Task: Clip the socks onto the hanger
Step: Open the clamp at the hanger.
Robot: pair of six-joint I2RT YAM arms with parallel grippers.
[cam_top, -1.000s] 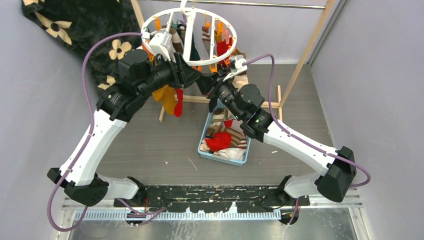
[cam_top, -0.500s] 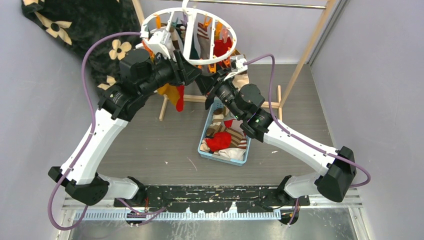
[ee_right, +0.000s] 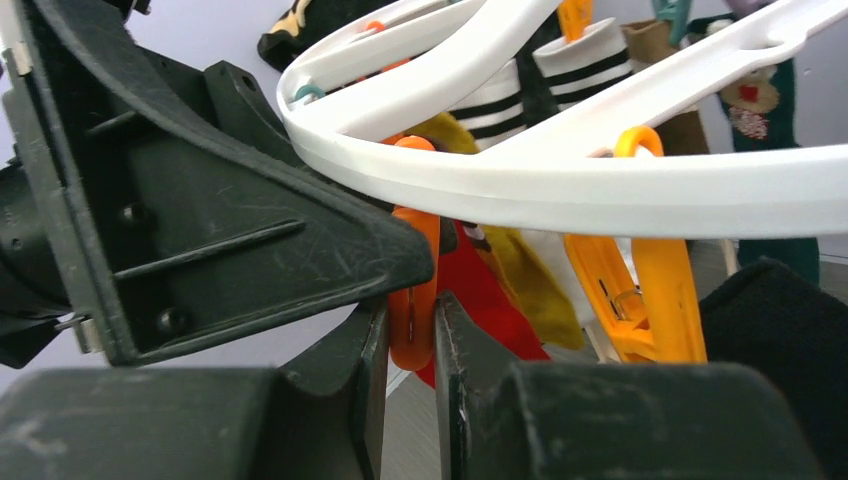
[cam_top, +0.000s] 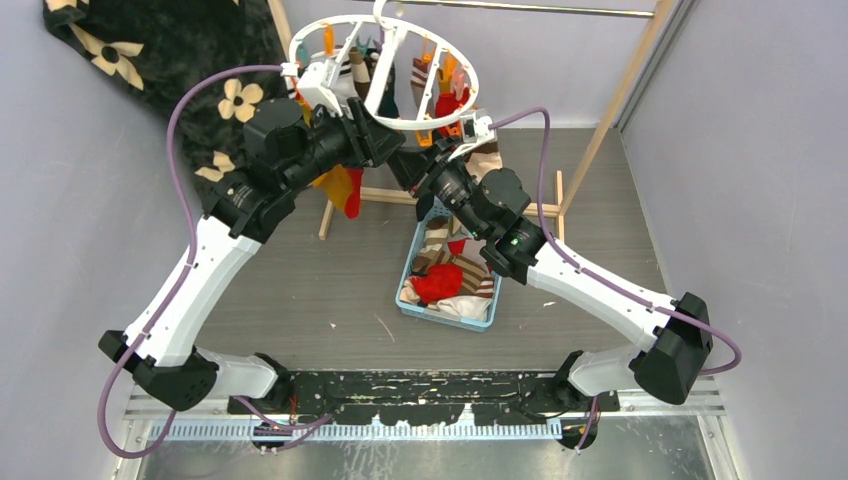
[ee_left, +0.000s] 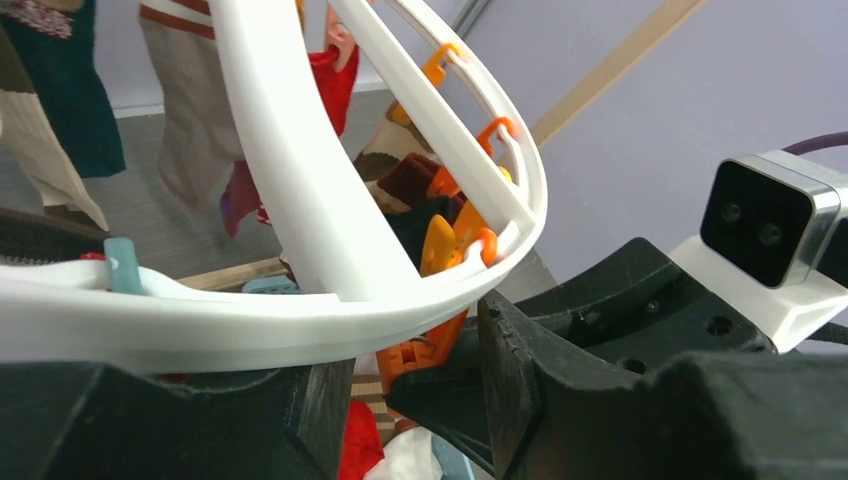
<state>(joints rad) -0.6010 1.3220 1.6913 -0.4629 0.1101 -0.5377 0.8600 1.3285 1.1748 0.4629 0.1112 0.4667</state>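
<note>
The white ring hanger hangs at the back with several socks clipped on it, among them a red one and striped ones. My right gripper is shut on a dangling orange clip under the ring's near rim; it is hidden in the top view. My left gripper is just under the ring, jaws apart, the held clip between them. A mustard sock and a red sock hang below my left wrist; what holds them is hidden.
A light blue basket with more socks stands on the floor under my right arm. A wooden-framed rack carries the hanger. A black flowered blanket hangs at the back left. A second orange clip dangles beside the held one.
The hanger and my left gripper have moved slightly right, and the mustard and red socks swung along. My right arm has hardly moved.
</note>
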